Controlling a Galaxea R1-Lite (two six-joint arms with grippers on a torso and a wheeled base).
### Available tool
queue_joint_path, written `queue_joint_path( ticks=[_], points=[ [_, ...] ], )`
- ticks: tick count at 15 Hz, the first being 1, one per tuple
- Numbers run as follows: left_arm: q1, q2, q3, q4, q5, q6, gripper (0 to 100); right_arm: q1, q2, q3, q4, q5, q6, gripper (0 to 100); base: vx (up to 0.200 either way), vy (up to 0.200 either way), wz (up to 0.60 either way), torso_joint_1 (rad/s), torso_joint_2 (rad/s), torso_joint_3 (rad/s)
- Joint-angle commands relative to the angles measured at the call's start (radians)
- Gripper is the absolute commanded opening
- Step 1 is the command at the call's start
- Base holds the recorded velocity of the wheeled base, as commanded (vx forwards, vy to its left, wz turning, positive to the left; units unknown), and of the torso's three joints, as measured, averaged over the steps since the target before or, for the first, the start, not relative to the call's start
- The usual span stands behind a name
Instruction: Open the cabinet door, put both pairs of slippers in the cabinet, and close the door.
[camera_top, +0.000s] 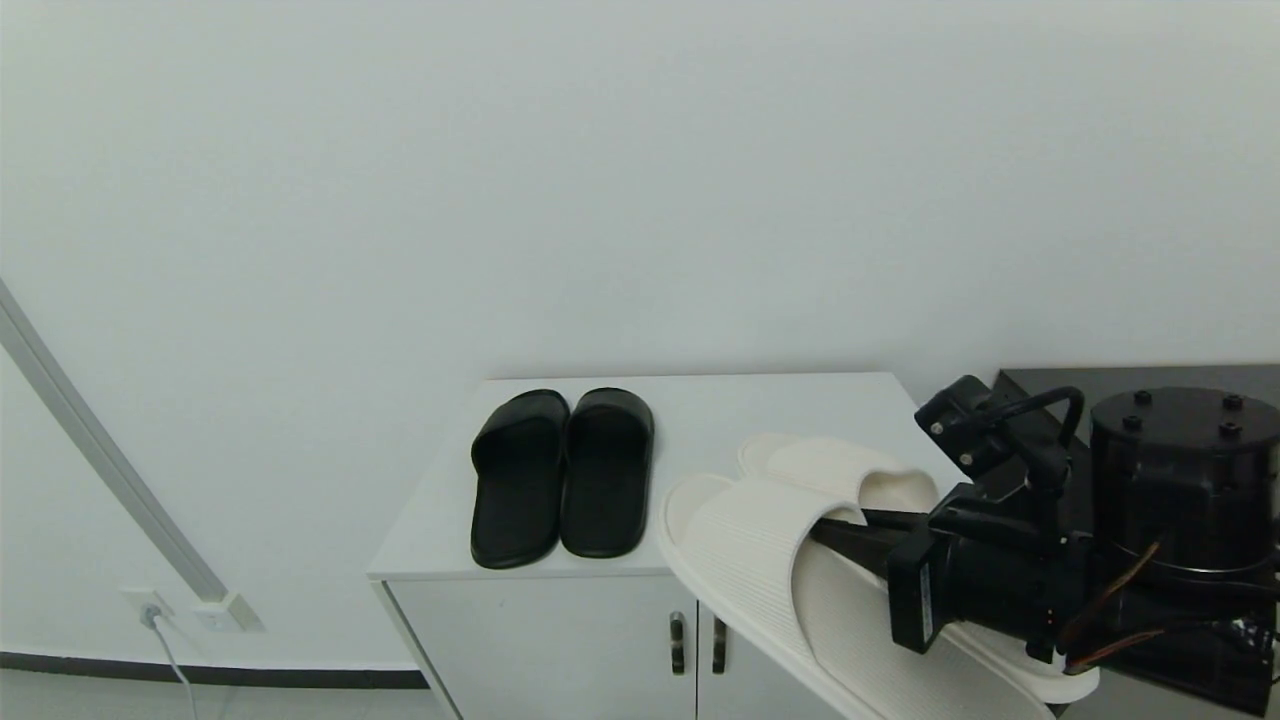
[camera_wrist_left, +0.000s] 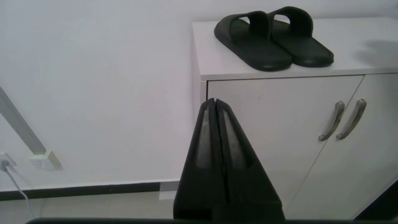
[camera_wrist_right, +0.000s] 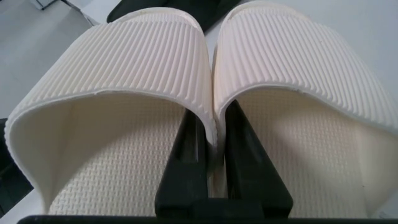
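the right claw (camera_wrist_right: 214, 124) pinches the white slippers (camera_top: 750, 560) by their adjoining straps above the right front edge of the cabinet (camera_top: 540, 630), and should hold them steady while the closed, empty left claw (camera_wrist_left: 215, 106) pulls a door handle (camera_top: 678, 643).

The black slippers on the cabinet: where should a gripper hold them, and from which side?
Probably best: pinch the two touching inner strap edges of the black slippers together, one finger in each opening, coming from the heel side. They lie side by side with openings facing the robot; the right gripper holds the white slippers this way.
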Motion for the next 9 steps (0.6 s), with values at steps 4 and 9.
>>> queue_joint_path(
  ticks=[4, 9],
  points=[
    [0.0, 0.001, 0.0, 0.0, 0.0, 0.0, 0, 0.001, -0.015, 0.018, -0.001, 0.002, -0.002, 0, -0.15, 0.0, 0.0, 0.005, 0.0, -0.001],
    [0.0, 0.001, 0.0, 0.0, 0.0, -0.001, 0, 0.001, -0.012, 0.034, -0.003, 0.01, -0.016, 0, -0.16, 0.0, 0.0, -0.005, 0.0, 0.001]
  ],
)
